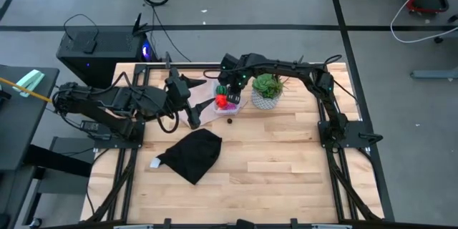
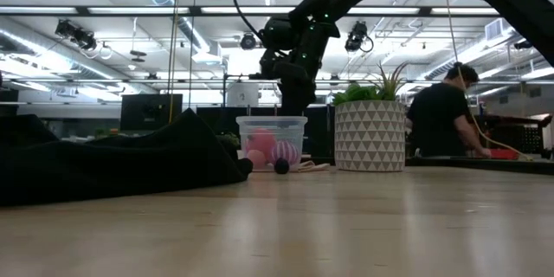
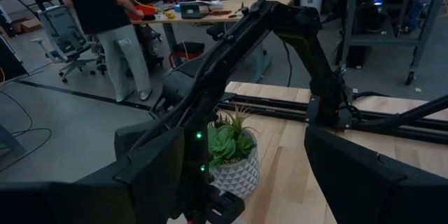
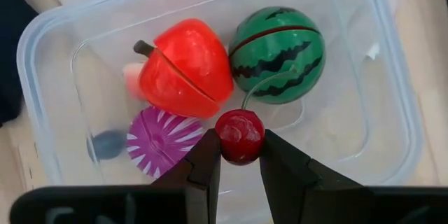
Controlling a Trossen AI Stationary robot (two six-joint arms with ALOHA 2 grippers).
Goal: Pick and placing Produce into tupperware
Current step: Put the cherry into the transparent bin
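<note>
Your right gripper (image 4: 240,155) is closed almost fully on a small glossy red cherry (image 4: 239,136), one dark finger pressed to each side, and it holds the cherry just above the open tupperware (image 4: 392,98). The cherry's thin green stem curves up over the watermelon.

Inside the tub you have a round green watermelon (image 4: 277,45) with dark wavy stripes and a red seam, a shiny red-orange apple (image 4: 185,67) with a dark stem and a slit across it, touching the watermelon, a pink piece (image 4: 133,78) half hidden behind the apple, and a magenta piece (image 4: 162,141) with white radiating stripes. The tub is clear plastic, rectangular with rounded corners, standing on a pale pink cloth on the wooden table (image 1: 286,164) just beside the white triangle-patterned plant pot (image 2: 370,135). A small dark ball (image 2: 281,166) lies on the table just in front of the tub.

Your left gripper (image 1: 192,118) waits near the tub, high above the table, its fingers spread wide apart.
</note>
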